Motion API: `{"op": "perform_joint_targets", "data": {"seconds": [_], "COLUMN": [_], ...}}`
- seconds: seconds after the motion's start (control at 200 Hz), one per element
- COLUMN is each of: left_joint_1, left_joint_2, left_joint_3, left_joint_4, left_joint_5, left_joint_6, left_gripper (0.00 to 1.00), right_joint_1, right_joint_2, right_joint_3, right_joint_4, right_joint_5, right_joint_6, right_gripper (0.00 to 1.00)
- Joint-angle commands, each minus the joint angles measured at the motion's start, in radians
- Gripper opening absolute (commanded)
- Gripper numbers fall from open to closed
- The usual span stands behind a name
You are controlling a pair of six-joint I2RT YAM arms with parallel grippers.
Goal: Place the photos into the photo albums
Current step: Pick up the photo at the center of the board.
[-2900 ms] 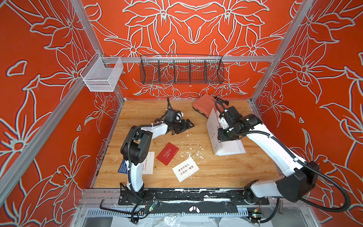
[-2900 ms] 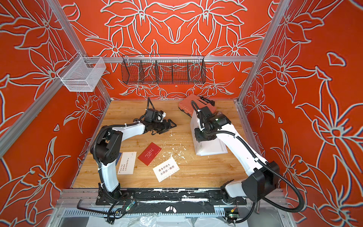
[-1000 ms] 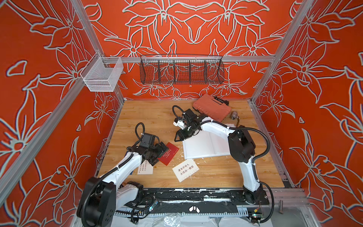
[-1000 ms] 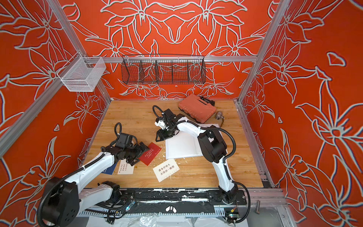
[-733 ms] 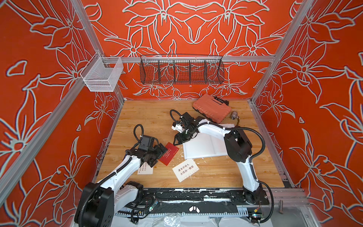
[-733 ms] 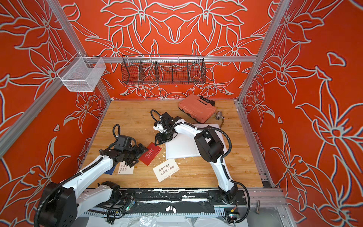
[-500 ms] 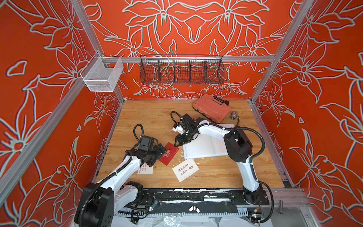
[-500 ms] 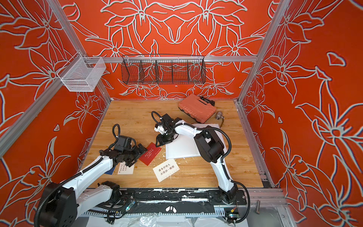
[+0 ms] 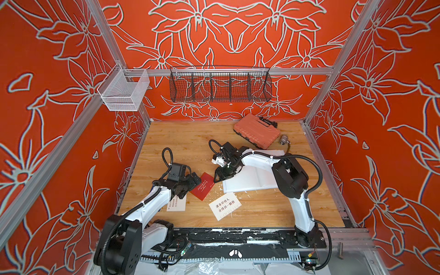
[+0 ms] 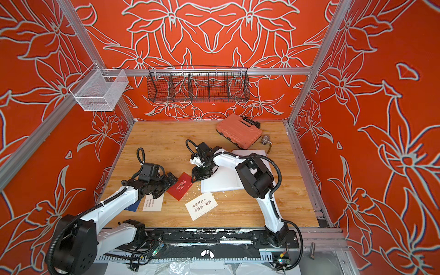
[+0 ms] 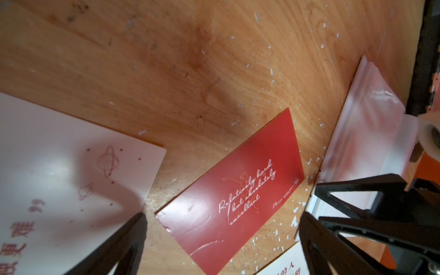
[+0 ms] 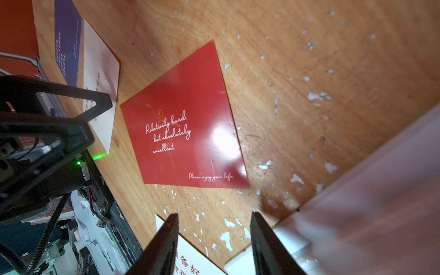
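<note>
From where I stand, the left tool (image 11: 221,215) is low over the tabletop (image 9: 181,142), its fingers spread wide and empty. The end of the dark red card (image 9: 203,186) lies flat beneath and just ahead of it. I take the wide spread as meant to straddle the card before pinching. A flat card on wood offers little edge to catch, so the pick may need a scrape or a slide.

Across the card, the right tool (image 12: 215,215) hangs at the nearest corner of the photo album (image 9: 250,182). Its fingers are partly apart with nothing between them, and the book's corner is just beside one finger. The album lies open with glossy white pages up, probably so a card can go straight in. The right tool seems placed to steady the album or lift a page.

A white card (image 9: 225,206) with Chinese text lies near the right tool, on the side toward the robot's base. A second white card (image 9: 177,206) and a navy card (image 10: 133,206) lie behind the left tool, partly under its arm.
</note>
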Motion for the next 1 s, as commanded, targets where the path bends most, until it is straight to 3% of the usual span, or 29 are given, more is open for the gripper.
{"op": "perform_joint_targets", "data": {"seconds": [0.0, 0.3, 0.771, 0.996], "left_joint_1": [0.014, 0.037, 0.038, 0.038], "left_joint_2": [-0.006, 0.061, -0.019, 0.029], "left_joint_3": [-0.021, -0.031, -0.053, -0.062], "left_joint_4": [0.009, 0.057, 0.005, 0.022], "left_joint_5": [-0.013, 0.036, 0.045, 0.067], "left_joint_6": [0.022, 0.032, 0.036, 0.041], "left_gripper": [0.97, 0.97, 0.97, 0.97], "right_joint_1": [0.008, 0.014, 0.026, 0.047], "right_joint_2": [-0.017, 0.013, -0.059, -0.014], "right_joint_3": [0.008, 0.025, 0.002, 0.035], "right_joint_4": [0.021, 0.015, 0.08, 0.056], "right_joint_5": [0.022, 0.051, 0.081, 0.066], "right_joint_6": [0.023, 0.057, 0.07, 0.059], "right_gripper": [0.51, 0.48, 0.46, 0.46]}}
